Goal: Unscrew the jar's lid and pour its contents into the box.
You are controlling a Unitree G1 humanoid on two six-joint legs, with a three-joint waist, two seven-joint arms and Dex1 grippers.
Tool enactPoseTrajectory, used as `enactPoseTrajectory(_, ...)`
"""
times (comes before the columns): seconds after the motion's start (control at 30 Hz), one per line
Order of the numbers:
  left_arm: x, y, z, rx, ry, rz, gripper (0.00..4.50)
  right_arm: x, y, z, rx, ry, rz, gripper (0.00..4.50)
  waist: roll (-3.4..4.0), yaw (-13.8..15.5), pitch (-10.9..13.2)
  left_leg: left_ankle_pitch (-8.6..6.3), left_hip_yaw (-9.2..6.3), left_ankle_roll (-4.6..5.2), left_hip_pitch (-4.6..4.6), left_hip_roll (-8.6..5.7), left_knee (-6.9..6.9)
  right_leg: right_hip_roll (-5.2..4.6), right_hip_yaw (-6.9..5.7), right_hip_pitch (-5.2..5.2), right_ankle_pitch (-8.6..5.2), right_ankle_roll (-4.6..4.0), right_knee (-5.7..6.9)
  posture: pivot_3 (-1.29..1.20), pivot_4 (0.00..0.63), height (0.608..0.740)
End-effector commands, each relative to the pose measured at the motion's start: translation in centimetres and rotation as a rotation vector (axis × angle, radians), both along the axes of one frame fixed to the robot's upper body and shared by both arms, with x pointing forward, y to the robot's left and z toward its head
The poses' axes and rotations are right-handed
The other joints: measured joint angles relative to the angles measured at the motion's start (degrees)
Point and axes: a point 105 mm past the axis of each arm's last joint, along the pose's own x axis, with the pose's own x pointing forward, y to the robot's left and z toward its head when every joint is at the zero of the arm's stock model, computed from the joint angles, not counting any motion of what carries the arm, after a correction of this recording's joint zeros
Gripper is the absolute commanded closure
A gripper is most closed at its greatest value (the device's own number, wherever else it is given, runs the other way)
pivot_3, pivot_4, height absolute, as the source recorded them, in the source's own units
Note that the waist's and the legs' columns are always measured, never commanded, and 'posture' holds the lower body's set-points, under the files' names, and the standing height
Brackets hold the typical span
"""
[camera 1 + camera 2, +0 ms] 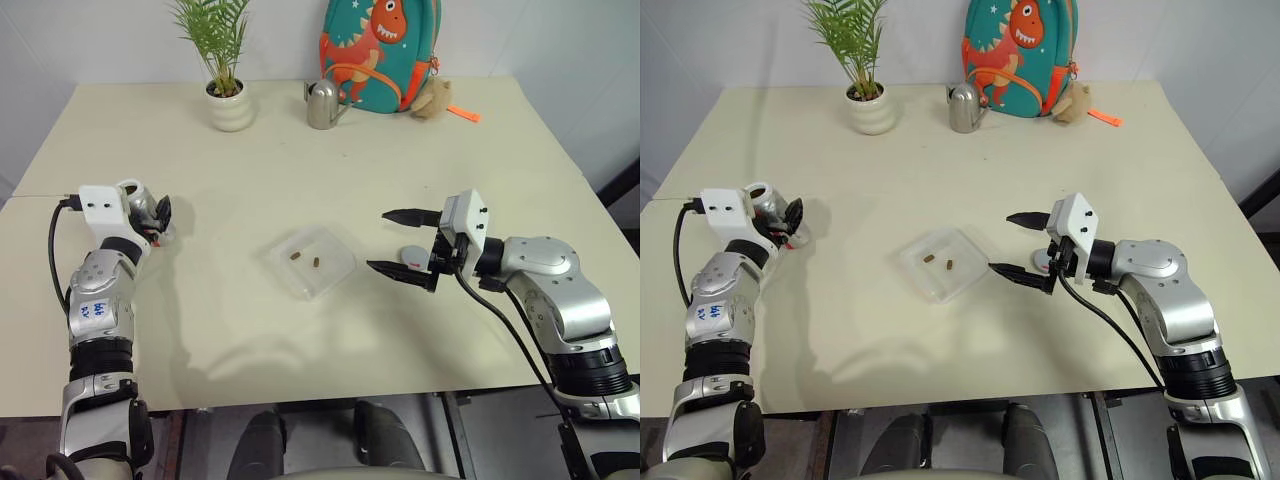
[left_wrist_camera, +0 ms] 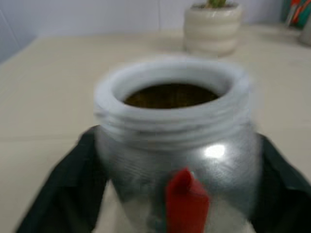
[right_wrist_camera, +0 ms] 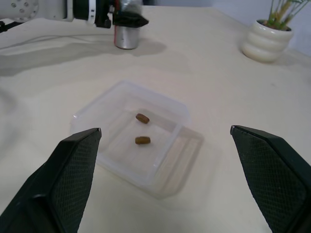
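The jar (image 1: 137, 205), silvery with a red stripe and no cap, stands upright on the table at the left. Dark brown shows inside its white threaded mouth (image 2: 170, 94). My left gripper (image 1: 148, 212) is open, with one black finger on each side of the jar. The clear box (image 1: 340, 243) lies mid-table with two brown pellets (image 3: 142, 118) of the contents in it. Just right of the box my right gripper (image 1: 378, 240) is open and empty, pointing at the box. The grey lid (image 1: 412, 255) lies on the table under that gripper.
Along the far edge stand a white ribbed plant pot (image 1: 230, 105), a steel watering can (image 1: 322, 103), a dinosaur backpack (image 1: 378, 55) and a small plush toy (image 1: 432, 100). Bare tabletop lies between the box and the jar.
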Motion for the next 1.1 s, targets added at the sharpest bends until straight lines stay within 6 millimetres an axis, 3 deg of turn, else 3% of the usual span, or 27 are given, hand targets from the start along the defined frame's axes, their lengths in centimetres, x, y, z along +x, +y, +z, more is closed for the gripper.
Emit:
enactPoseTrajectory(0.03, -0.6, 0.3, 1.7, 0.055, -0.082, -0.019, 0.03, -0.5, 0.4, 1.1, 0.013, -0.035, 0.033, 0.0, 0.0, -0.03, 0.0, 0.0, 0.0, 0.0, -0.01, 0.0, -0.01, 0.0, 0.0, 0.0, 0.0, 0.0, -0.02, 0.0, 0.15, 0.74)
enactPoseTrajectory(0.23, -2.7, -0.5, 2.2, 0.145, -0.093, -0.142, 0.03, -1.0, 0.3, 1.1, 0.016, -0.027, 0.043, 0.0, -0.01, -0.19, 0.0, 0.0, 0.03, -0.01, -0.01, 0.02, -0.1, 0.0, 0.0, -0.04, 0.0, 0.01, -0.08, 0.0, 0.15, 0.74)
enactPoseTrajectory(0.6, -7.8, 3.4, 1.0, 0.295, 0.031, -0.092, 0.03, -1.6, 0.4, 0.8, 0.032, -0.003, 0.063, 0.0, -0.01, -0.16, -0.01, -0.01, 0.03, 0.0, 0.03, 0.03, -0.13, -0.01, 0.01, -0.02, 0.01, -0.05, -0.07, 0.0, 0.15, 0.74)
enactPoseTrajectory(0.73, -9.0, 3.8, -0.4, 0.325, 0.12, -0.153, 0.03, -1.8, 0.4, 0.5, 0.029, 0.019, 0.074, 0.0, -0.01, -0.09, -0.01, -0.01, 0.03, 0.01, 0.03, 0.04, -0.12, -0.01, 0.01, -0.04, 0.01, -0.07, -0.29, 0.0, 0.15, 0.74)
enactPoseTrajectory(0.8, -9.5, 3.2, -0.6, 0.379, 0.146, -0.237, 0.03, -1.8, 0.3, 0.5, 0.022, 0.025, 0.078, 0.0, -0.01, -0.04, -0.01, -0.01, 0.03, 0.01, 0.02, 0.04, -0.13, -0.01, 0.0, -0.03, 0.02, -0.09, -0.32, 0.0, 0.15, 0.74)
enactPoseTrajectory(0.87, -9.6, 2.1, 0.5, 0.447, 0.125, -0.329, 0.03, -1.9, -0.1, 0.6, 0.017, 0.024, 0.075, 0.0, -0.01, -0.01, -0.01, -0.01, 0.03, 0.01, 0.02, 0.04, -0.14, -0.02, -0.01, -0.03, 0.04, -0.12, -0.36, 0.0, 0.15, 0.74)
enactPoseTrajectory(1.0, -10.1, -3.1, 2.9, 0.628, 0.035, -0.62, 0.03, -2.2, -1.6, 1.3, 0.032, 0.008, 0.044, 0.0, -0.02, 0.16, -0.01, -0.02, 0.03, 0.0, -0.01, 0.05, -0.16, -0.04, -0.03, -0.02, 0.08, -0.15, -0.46, 0.0, 0.15, 0.74)
enactPoseTrajectory(1.1, -10.8, -7.1, 3.5, 0.621, -0.031, -0.848, 0.03, -2.6, -2.8, 1.3, 0.022, -0.018, 0.02, 0.0, -0.01, 0.06, -0.01, -0.03, 0.06, 0.0, -0.02, 0.04, -0.2, -0.05, -0.02, -0.01, 0.09, -0.15, -0.54, 0.0, 0.15, 0.74)
